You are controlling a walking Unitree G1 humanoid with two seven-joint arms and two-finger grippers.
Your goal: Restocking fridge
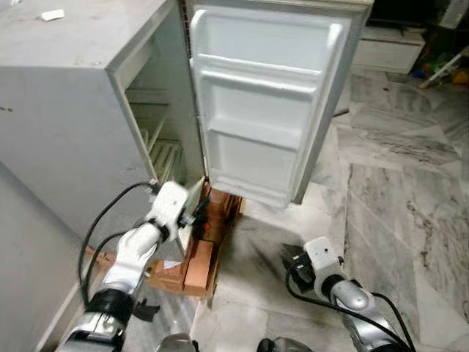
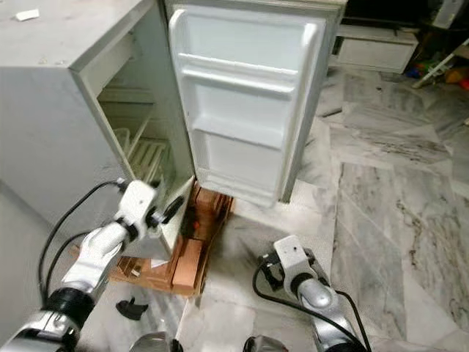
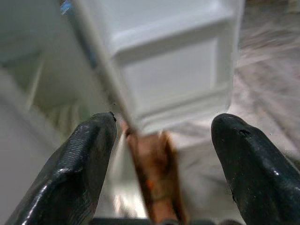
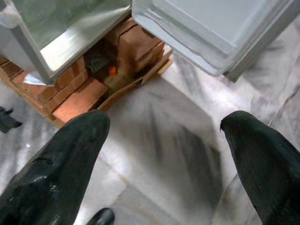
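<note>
The grey fridge [image 1: 66, 132] stands on my left with its white door [image 1: 264, 103] swung wide open. The door shelves hold nothing, and a wire shelf [image 1: 165, 158] shows inside the cabinet. My left gripper [image 1: 199, 209] is raised at the cabinet's lower front corner, close to the door's hinge edge. In the left wrist view its fingers [image 3: 89, 154] stand wide apart, open and holding nothing. My right gripper [image 1: 290, 257] hangs low over the marble floor in front of the door, open [image 4: 164, 124] and empty too.
The fridge rests on red bricks [image 1: 198, 268] and a cardboard sheet. A small black piece [image 2: 132, 308] lies on the floor by my left side. A white low cabinet [image 1: 388, 48] and coloured items stand at the far right. Marble floor [image 1: 396, 191] stretches to the right.
</note>
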